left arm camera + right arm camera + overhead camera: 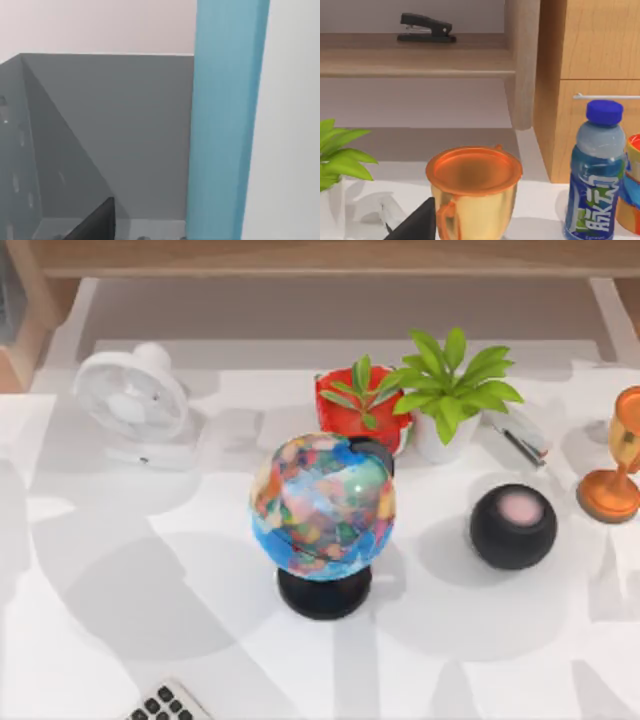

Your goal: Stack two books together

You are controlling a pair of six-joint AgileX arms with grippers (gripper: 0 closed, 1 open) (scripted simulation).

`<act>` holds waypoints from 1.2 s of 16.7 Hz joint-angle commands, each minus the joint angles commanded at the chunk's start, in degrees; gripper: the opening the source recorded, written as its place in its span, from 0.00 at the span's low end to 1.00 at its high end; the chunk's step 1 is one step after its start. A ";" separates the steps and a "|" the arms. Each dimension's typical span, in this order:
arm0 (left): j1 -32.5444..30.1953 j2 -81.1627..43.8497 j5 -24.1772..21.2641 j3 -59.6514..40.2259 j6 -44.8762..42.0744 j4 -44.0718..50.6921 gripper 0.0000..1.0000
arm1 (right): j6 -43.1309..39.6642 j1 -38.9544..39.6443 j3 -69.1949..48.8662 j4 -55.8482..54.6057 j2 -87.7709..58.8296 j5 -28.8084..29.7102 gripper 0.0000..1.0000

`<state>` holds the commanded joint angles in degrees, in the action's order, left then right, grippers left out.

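No books lie on the surface [120, 570], just a globe [322, 505] and clutter. Find them first; I cannot tell either pincer's state.

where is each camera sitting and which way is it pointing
Top view: above the table, looking down on a globe, fan, two potted plants and a black speaker.
Left wrist view: on the left arm, facing a grey box wall and blue upright panel.
Right wrist view: on the right arm, facing a shelf with a stapler, and a bottle.
Shared: top and right wrist views both show the orange goblet and green plant.
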<state>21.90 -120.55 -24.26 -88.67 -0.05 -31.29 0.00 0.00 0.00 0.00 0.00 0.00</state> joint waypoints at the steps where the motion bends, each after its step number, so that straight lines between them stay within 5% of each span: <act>1: -0.17 -0.65 0.16 -1.01 0.01 0.36 1.00 | 0.00 0.00 0.00 0.00 0.00 0.00 1.00; 6: -0.30 -1.12 0.28 -1.75 0.01 0.63 1.00 | 0.00 0.00 0.00 0.00 0.00 0.00 1.00; 19: -0.30 -1.12 0.28 -1.75 0.01 0.63 0.02 | 0.00 0.00 0.00 0.00 0.00 0.00 1.00; 20: -0.30 -1.12 0.28 -1.75 0.01 0.63 0.00 | 0.00 0.00 0.00 0.00 0.00 0.00 1.00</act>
<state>21.60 -121.67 -23.98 -90.43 -0.04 -30.66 0.00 0.00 0.00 0.00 0.00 0.00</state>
